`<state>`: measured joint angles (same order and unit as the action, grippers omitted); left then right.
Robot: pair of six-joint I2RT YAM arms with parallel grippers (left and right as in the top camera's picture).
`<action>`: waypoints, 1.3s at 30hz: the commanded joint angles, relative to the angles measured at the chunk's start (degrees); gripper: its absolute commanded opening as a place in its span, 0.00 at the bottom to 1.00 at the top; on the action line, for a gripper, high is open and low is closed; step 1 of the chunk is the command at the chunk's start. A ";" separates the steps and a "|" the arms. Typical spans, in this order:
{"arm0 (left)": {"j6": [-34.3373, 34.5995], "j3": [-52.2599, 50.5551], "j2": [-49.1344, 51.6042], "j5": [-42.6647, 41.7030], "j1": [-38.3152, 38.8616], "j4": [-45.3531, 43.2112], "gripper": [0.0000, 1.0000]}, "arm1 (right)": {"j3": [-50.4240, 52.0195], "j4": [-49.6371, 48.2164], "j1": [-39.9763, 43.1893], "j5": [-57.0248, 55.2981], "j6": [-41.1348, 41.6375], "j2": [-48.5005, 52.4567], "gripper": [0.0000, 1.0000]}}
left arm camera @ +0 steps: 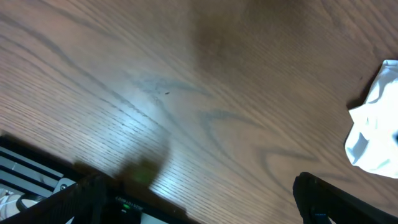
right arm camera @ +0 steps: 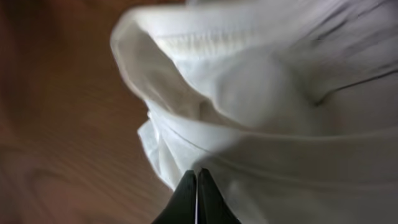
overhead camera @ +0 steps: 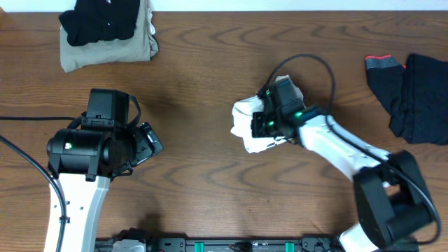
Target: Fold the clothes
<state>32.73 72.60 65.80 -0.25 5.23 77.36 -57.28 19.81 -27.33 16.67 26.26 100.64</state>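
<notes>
**Desk:** What have you got on the worktop (overhead camera: 210,56)?

**Me:** I see the white shirt (overhead camera: 245,120) first. It's bunched in a wrinkled heap near the middle, a little to the right (nowhere near flat). A black garment (overhead camera: 420,98) lies spread at the far right edge, well apart from it. At the top left corner there's a khaki piece (overhead camera: 105,52) with a black piece (overhead camera: 101,21) lying on top.

**Desk:** And the arms?

**Me:** My right end effector (right arm camera: 196,186) sits on the heap. On its wrist view the tips are clenched together right against the shirt's folds. I can't tell whether any cloth is nipped between them. My left end effector (overhead camera: 149,143) is released, with its fingers wide apart over bare wood and nothing between them. It hangs left of the shirt, well apart from it; its own camera catches just the heap's edge at far right.
</notes>
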 commanded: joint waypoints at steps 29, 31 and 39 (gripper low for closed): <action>-0.94 -0.07 0.11 -0.57 -0.35 0.13 0.98 | -0.04 -4.96 7.26 -12.24 -0.26 -15.13 0.08; -0.94 -0.07 0.11 -0.57 -0.35 0.15 0.98 | -0.04 -5.29 7.76 -14.05 -1.16 -13.57 0.08; -0.96 -0.07 0.11 -0.59 -0.35 0.48 0.98 | -0.04 -9.14 7.67 -22.49 -1.44 -0.28 0.02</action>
<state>32.71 72.60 65.80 -1.10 5.23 77.58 -57.30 11.66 -19.57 -0.95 25.61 96.47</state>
